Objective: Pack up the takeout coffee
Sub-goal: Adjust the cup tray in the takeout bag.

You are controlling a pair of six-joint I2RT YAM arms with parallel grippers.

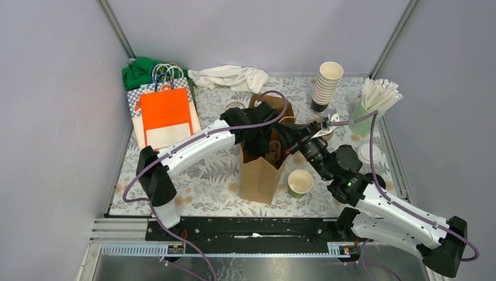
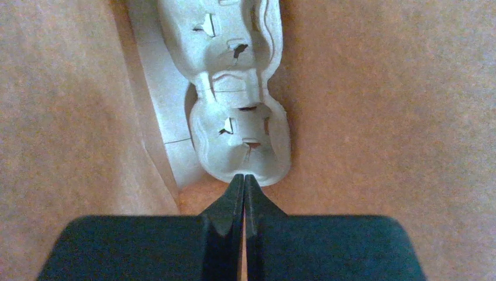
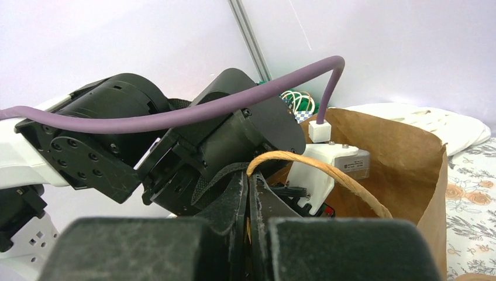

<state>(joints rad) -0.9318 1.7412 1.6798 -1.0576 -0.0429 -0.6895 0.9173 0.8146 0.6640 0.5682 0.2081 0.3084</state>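
Observation:
A lidless dark-green cup (image 1: 300, 182) of the takeout coffee stands on the table, right of the brown paper bag (image 1: 257, 175). My left arm reaches down into the bag's mouth. Its fingertips are hidden in the top view. Inside the bag, my left gripper (image 2: 244, 178) is shut, its tips at the near rim of a pale pulp cup carrier (image 2: 240, 111). I cannot tell whether they touch it. My right gripper (image 3: 248, 175) is shut on the bag's twisted paper handle (image 3: 319, 168) at the bag's right top edge (image 1: 288, 132).
A tall stack of cream cups (image 1: 327, 85) and a pale green cup of white sticks (image 1: 374, 99) stand at the back right. A round pale lid (image 1: 369, 153) lies near the right wall. An orange-and-white bag (image 1: 165, 115), a white cloth (image 1: 228, 76) and a green cloth (image 1: 139, 70) lie at the back left.

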